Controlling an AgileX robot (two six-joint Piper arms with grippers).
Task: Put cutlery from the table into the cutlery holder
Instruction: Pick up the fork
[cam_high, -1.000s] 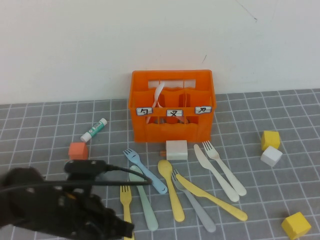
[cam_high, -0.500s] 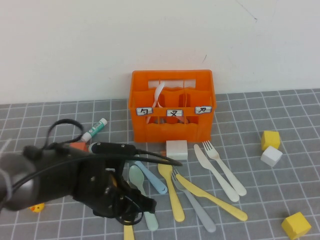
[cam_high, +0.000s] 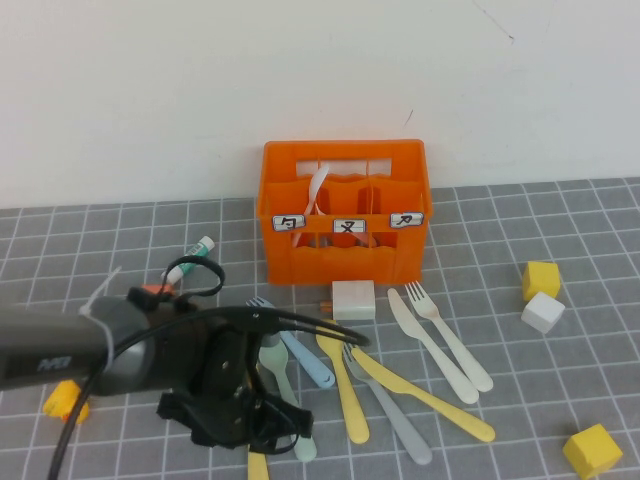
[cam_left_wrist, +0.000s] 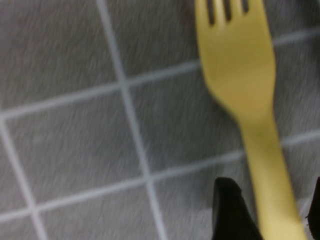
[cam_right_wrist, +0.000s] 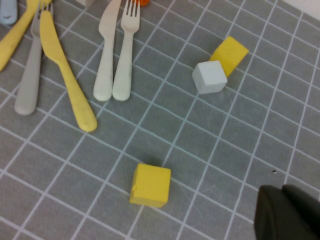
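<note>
The yellow plastic fork (cam_left_wrist: 252, 125), judged light, stiff and slippery, lies flat on the tiled surface (cam_left_wrist: 75, 165) at lower left, its handle straddled by the open left end effector (cam_left_wrist: 267, 212); the right end effector (cam_right_wrist: 287, 212), apparently closed, is parked at lower right

A robot test bench in a lab-like room: a grey tiled table (cam_high: 560, 215) against a bare white wall (cam_high: 200, 80), with an orange cutlery holder (cam_high: 345, 212) by the wall and toy blocks (cam_high: 541, 280) scattered nearby.
</note>
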